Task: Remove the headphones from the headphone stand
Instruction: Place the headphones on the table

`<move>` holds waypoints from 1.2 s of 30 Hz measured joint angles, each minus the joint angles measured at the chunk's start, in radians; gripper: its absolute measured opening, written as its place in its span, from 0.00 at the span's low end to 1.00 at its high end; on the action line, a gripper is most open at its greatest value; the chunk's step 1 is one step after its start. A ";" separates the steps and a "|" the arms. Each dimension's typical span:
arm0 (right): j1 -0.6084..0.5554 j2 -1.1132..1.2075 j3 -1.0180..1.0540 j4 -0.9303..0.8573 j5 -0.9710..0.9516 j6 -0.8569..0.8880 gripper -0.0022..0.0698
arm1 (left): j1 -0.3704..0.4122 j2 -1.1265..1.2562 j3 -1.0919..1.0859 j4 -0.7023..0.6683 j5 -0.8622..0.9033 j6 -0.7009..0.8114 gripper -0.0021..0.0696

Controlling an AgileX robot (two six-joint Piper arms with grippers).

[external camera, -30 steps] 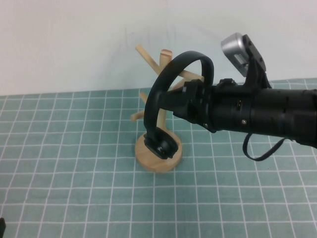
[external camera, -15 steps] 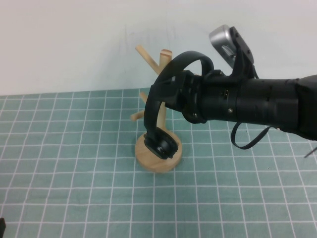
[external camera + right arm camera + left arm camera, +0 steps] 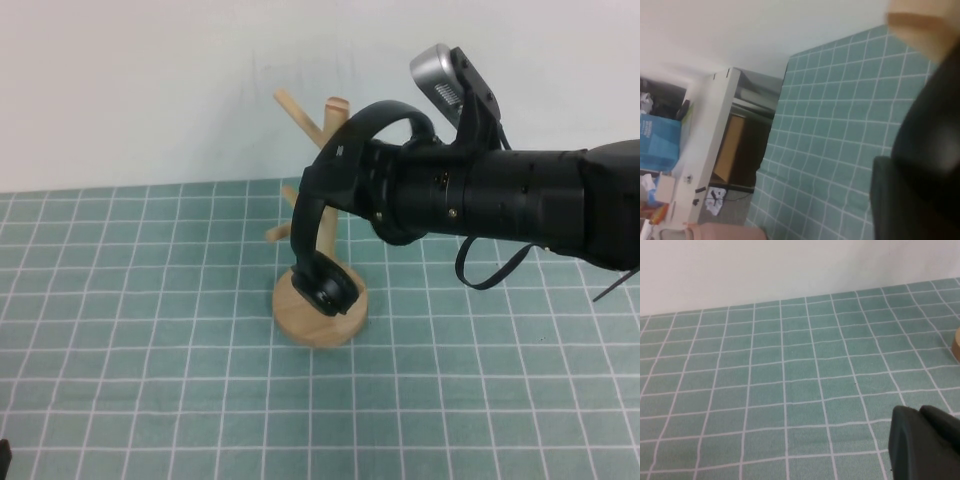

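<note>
The black headphones (image 3: pixel 318 205) hang on the light wooden stand (image 3: pixel 320 318). Their headband arches over the upper pegs, and one ear cup (image 3: pixel 325 290) rests low against the round base. My right gripper (image 3: pixel 347 186) reaches in from the right and sits right at the headband, level with the post. In the right wrist view the headband (image 3: pixel 930 135) is a dark blur close up, under a pale wooden peg (image 3: pixel 920 27). My left gripper (image 3: pixel 927 440) is shut and empty, low over the mat, left of the stand's base (image 3: pixel 956 345).
A green grid mat (image 3: pixel 150 330) covers the table up to a white wall (image 3: pixel 150 90). The right arm's loose cable (image 3: pixel 490 275) hangs behind the gripper. Shelving and clutter (image 3: pixel 725 150) lie beyond the table edge in the right wrist view.
My right arm has moved left, bringing the gripper from beside the headband to right up against it. The headphones and the stand have not moved.
</note>
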 joint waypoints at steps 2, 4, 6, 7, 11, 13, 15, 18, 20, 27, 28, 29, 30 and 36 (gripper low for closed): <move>0.000 0.000 -0.004 0.000 0.000 -0.014 0.16 | 0.000 0.000 0.000 0.000 0.000 0.000 0.02; 0.000 0.000 -0.007 0.007 0.004 -0.019 0.12 | 0.000 0.000 0.000 0.000 0.000 0.000 0.02; 0.000 -0.002 -0.007 0.009 0.012 -0.022 0.12 | 0.000 0.000 0.000 0.000 0.000 0.000 0.02; 0.000 -0.002 -0.007 0.009 0.016 -0.024 0.11 | 0.000 0.000 0.000 0.000 0.000 0.000 0.02; 0.000 -0.002 -0.007 0.009 0.050 -0.026 0.11 | 0.000 0.000 0.000 0.000 0.000 0.000 0.02; 0.000 -0.002 -0.007 0.009 0.066 -0.032 0.11 | 0.000 0.000 0.000 0.000 0.000 0.000 0.02; 0.000 -0.012 -0.005 0.004 0.072 -0.045 0.11 | 0.000 0.000 0.000 0.000 0.000 0.000 0.02; 0.000 -0.049 -0.003 -0.002 0.074 -0.057 0.11 | 0.000 0.000 0.000 0.000 0.000 0.000 0.02; 0.000 -0.086 -0.003 -0.003 0.076 -0.060 0.11 | 0.000 0.000 0.000 0.000 0.000 0.000 0.02; 0.000 -0.211 -0.003 -0.073 0.084 -0.043 0.11 | 0.000 0.000 0.000 0.000 0.000 0.000 0.02; 0.000 -0.224 -0.003 -0.093 0.084 -0.030 0.11 | 0.000 0.000 0.000 0.000 0.000 0.000 0.02; 0.000 -0.239 -0.003 -0.120 0.084 -0.011 0.11 | 0.000 0.000 0.000 0.000 0.000 0.000 0.02; 0.000 -0.253 -0.003 -0.150 0.084 0.012 0.11 | 0.000 0.000 0.000 0.000 0.000 0.000 0.02; 0.000 -0.304 -0.003 -0.336 0.096 0.161 0.11 | 0.000 0.000 0.000 0.000 0.000 0.000 0.02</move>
